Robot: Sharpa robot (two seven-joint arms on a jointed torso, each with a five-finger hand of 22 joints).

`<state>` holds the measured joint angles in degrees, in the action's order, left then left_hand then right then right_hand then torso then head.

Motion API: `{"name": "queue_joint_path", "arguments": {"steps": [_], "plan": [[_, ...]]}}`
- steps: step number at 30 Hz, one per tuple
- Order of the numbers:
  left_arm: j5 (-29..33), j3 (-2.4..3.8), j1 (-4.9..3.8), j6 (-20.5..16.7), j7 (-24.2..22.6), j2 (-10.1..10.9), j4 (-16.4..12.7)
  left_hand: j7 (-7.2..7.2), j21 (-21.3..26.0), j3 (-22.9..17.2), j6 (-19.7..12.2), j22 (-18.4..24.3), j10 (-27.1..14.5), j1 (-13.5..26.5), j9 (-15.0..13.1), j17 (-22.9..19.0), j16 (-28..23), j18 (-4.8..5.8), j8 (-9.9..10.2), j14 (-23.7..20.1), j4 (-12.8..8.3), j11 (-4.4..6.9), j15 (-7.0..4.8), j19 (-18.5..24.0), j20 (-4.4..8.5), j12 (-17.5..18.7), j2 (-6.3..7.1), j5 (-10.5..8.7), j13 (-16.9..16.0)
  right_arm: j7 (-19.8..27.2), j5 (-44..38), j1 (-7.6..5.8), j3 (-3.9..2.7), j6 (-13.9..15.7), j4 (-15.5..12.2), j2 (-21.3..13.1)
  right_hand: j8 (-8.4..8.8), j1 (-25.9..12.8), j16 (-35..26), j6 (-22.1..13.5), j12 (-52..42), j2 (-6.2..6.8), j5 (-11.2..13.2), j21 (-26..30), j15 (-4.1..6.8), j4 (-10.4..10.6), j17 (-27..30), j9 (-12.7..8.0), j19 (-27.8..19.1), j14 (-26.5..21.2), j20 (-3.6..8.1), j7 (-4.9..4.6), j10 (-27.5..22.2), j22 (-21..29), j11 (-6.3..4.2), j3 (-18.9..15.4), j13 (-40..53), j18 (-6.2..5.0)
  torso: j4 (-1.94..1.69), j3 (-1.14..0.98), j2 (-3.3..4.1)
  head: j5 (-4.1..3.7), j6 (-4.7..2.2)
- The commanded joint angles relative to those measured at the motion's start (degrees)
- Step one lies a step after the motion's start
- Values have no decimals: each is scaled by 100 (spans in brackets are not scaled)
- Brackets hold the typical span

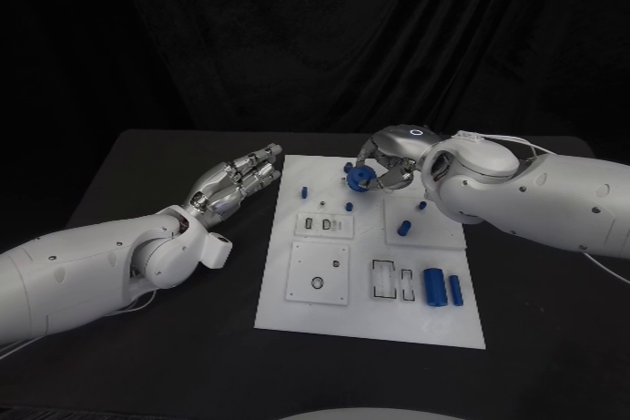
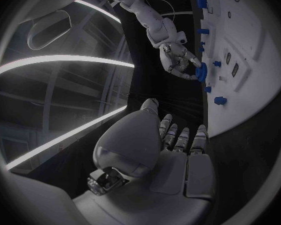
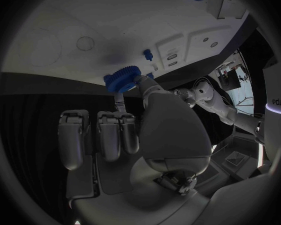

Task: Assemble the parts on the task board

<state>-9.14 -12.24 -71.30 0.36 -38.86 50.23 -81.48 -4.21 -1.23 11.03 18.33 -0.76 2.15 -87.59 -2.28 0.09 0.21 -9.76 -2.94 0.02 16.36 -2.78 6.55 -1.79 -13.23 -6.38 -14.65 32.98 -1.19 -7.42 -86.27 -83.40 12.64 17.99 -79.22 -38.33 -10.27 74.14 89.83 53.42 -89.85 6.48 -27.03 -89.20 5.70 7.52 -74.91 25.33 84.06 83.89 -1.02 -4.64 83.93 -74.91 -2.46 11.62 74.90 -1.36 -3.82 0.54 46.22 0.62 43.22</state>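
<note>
Blue gear (image 1: 360, 179) | pinched by right robot hand (image 1: 382, 168) over task board's (image 1: 371, 324) far edge | left robot hand (image 1: 241, 181) empty, fingers straight, beside board's left edge | no readable writing on board

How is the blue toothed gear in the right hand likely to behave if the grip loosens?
The small blue toothed plastic gear looks rigid and probably light. Pinched only at the right hand's fingertips, it could slip. Being round, it might roll on the flat white task board if dropped on edge.
</note>
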Motion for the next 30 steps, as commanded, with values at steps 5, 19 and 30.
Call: {"name": "queue_joint_path", "arguments": {"steps": [5, 19, 30], "plan": [[-20, 4, 10, 68, -118, -23, 5, -24, -22, -28, -27, -8, -4, -13, 4, -5, -16, -56, -25, 6, 0, -52, 45, 16, -43, -1, 15, -12, -6, 401, 1018, -8, -9, 353, 190, 130, -136, 25, 17, 318, -15, -76, -25, -10, 21, 18, -1509, 638, 548, 611, 40, 266, 607, -1483, -17, 19, 1510, 116, 5, 0, 0, -19, -21], [-20, 4, 10, 56, -122, -32, 17, -24, -22, -28, -27, -8, -4, -13, 4, -5, -16, -56, -25, 6, 0, -52, 45, 16, -43, -1, 15, -12, -6, 457, 1473, 49, -8, 197, 535, 404, -35, 46, 17, 254, -15, -108, -23, 32, -17, 15, -1509, 598, 519, 611, 12, 224, 607, -1467, 24, 61, 1510, 104, 1, 2, -3, -30, -23], [-20, 4, 10, 58, -122, -43, 25, -24, -22, -28, -27, -8, -4, -13, 4, -5, -16, -56, -25, 6, 0, -52, 45, 16, -43, -1, 15, -12, -6, 290, 1305, 97, -8, 7, 746, 565, 75, 66, 17, 177, -15, -103, -22, 55, -50, -3, -1509, 540, 502, 611, -17, 191, 607, -1458, 52, 90, 1510, 98, 1, -7, 1, -52, -22]]}}
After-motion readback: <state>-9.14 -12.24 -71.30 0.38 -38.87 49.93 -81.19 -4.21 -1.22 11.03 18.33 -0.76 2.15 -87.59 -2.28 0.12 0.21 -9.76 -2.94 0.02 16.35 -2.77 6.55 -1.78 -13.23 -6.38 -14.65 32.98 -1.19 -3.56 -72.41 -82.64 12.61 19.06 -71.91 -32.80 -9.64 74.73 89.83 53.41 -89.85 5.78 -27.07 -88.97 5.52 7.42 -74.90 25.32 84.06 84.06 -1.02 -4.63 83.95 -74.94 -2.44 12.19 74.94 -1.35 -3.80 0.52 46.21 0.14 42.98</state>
